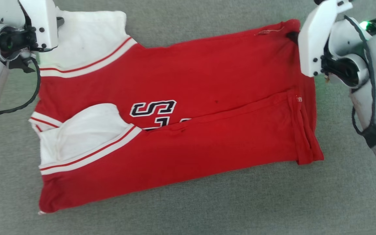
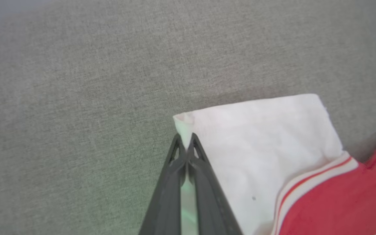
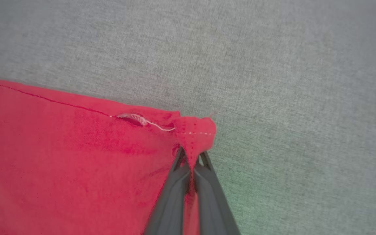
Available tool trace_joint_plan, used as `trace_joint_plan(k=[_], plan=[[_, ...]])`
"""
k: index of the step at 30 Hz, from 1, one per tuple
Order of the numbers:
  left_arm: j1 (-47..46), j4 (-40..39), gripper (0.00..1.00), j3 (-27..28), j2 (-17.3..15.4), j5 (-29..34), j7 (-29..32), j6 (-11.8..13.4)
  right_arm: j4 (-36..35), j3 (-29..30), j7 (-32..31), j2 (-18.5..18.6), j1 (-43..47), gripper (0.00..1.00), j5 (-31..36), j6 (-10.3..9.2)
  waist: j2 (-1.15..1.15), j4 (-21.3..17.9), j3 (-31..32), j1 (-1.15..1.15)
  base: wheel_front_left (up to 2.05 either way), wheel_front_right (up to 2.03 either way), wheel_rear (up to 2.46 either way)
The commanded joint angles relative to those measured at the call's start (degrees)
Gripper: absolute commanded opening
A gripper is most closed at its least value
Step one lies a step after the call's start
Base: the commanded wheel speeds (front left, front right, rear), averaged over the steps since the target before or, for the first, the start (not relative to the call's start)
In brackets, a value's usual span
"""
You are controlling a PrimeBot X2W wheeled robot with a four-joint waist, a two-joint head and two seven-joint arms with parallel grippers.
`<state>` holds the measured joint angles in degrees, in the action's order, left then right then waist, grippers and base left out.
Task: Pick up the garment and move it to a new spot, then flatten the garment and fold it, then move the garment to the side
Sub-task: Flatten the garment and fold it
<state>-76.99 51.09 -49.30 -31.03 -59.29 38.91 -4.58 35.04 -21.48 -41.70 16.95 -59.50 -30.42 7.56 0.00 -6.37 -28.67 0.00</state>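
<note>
Two garment [image 1: 207,81] corners pinched, wrist views: left tool [image 2: 184,139], right tool [image 3: 192,156] (hem, probably).

I have my left hand [image 2: 184,139] and right hand [image 3: 192,157] both pinched shut on corners of the garment [image 1: 207,81], held wide apart.

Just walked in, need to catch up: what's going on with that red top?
A bright red soft fabric top with white sleeves lies on the grey fabric surface, its near edge folded over the black-and-white lettering. The robot's left gripper is shut on a white sleeve corner, its right gripper on a red hem corner.
</note>
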Motion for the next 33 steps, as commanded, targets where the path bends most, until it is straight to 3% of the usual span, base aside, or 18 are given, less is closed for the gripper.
trace_joint_plan(k=[1, 6, 13, 19, 29, 33], plan=[[0.1, -0.4, 0.0, 0.0, -0.1, 0.1, 0.3, -0.3, -0.6, -0.2, 0.6, 0.3, 0.8, 0.0, -0.5, -0.13, 0.0, 1.2, 1.4, 0.0, 0.0, 0.0, 0.0], [1.6, -3.2, 0.0, -0.3, -0.9, -0.7, 2.2, -0.4, -4.3, -0.8, 3.2, 3.2, 4.2, 0.0, -2.2, -0.13, 0.0, 2.9, 4.3, 0.0, 0.0, 0.0, 0.0], [5.3, -13.3, 0.0, -0.9, -4.4, -1.7, 6.7, 3.5, -11.9, -0.9, 3.8, 6.8, 10.0, 0.0, -4.2, -0.13, 0.0, 4.4, 7.7, 0.0, 0.0, 0.0, 0.0], [11.1, -28.5, 0.0, -1.6, -9.4, -3.0, 11.7, 10.0, -19.7, 0.5, 3.4, 10.5, 16.1, 0.0, -5.9, -0.13, 0.0, 5.5, 9.6, 0.0, 0.0, 0.0, 0.0], [24.4, -56.3, 0.0, -2.2, -19.9, -6.3, 17.0, 24.2, -31.5, 4.6, 2.5, 15.7, 28.3, 0.0, -8.1, -0.13, 0.0, 6.0, 10.2, 0.0, 0.0, 0.0, 0.0], [29.6, -61.2, 0.0, -3.0, -21.9, -7.3, 16.4, 27.0, -32.0, 6.9, 1.8, 15.3, 33.3, 0.0, -8.6, -0.13, 0.0, 6.0, 9.9, 0.0, 0.0, 0.0, 0.0]])
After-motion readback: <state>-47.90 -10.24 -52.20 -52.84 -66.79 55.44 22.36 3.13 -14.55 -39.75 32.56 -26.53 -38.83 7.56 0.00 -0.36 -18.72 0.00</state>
